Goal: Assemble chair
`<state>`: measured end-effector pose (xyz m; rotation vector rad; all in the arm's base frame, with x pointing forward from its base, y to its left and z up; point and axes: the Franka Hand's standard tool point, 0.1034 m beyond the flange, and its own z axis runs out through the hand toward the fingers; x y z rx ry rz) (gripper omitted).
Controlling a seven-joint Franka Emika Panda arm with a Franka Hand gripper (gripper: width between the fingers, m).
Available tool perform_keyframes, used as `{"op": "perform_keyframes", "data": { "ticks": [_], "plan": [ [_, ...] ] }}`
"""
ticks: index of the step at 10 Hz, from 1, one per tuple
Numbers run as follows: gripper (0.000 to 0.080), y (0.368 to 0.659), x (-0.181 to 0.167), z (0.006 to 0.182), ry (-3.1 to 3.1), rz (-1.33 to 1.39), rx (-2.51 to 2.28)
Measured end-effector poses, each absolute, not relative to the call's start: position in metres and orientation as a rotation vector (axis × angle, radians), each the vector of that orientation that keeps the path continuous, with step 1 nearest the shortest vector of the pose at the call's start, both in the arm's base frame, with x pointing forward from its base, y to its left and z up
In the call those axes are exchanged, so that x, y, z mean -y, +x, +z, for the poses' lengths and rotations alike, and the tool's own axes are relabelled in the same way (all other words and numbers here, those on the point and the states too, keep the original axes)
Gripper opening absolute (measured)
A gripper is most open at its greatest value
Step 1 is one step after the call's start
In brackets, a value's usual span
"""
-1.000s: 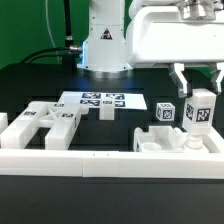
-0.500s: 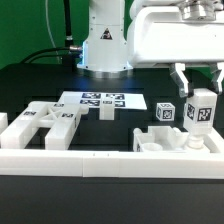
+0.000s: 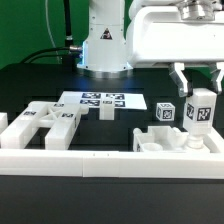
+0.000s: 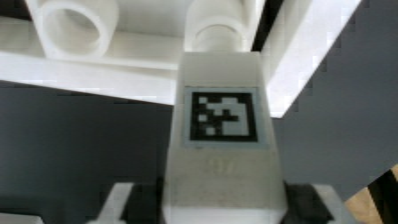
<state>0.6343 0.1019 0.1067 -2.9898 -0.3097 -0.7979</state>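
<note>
My gripper (image 3: 199,86) is at the exterior view's right and is shut on the top of a white cube-ended chair leg (image 3: 200,112) with a square tag. The leg stands upright over a low white chair part with round sockets (image 3: 160,143). In the wrist view the leg (image 4: 221,110) runs from between my fingers (image 4: 139,205) down toward a socket of that part (image 4: 80,30). My gripper (image 4: 222,208) clamps both sides of the leg. A small tagged cube (image 3: 165,112) stands just beside it. Cut-out chair frames (image 3: 45,122) lie at the left.
The marker board (image 3: 100,100) lies flat at the table's middle, in front of the arm's base (image 3: 105,50). A long plain white border rail (image 3: 90,160) runs along the near edge. A small white block (image 3: 107,113) sits by the marker board.
</note>
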Motion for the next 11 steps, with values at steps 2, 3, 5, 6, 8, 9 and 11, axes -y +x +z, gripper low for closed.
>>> {"op": "perform_keyframes", "data": {
  "ticks": [2,3,5,6,8,9,11],
  "plan": [
    [0.0287,0.6337,-0.0964,0.1081,-2.996,-0.798,0.331],
    [0.0287,0.6308,-0.0955,0.1071,-2.994,-0.810,0.330],
    [0.0287,0.6307,-0.0965,0.1067,-2.988,-0.834,0.331],
    [0.0287,0.6312,-0.0968,0.1067,-2.987,-0.838,0.332],
    [0.0287,0.6313,-0.0994,0.1068,-2.984,-0.843,0.336],
    [0.0287,0.6308,-0.1017,0.1065,-2.982,-0.841,0.341],
    [0.0287,0.6304,-0.1035,0.1064,-2.981,-0.840,0.345]
  ]
}}
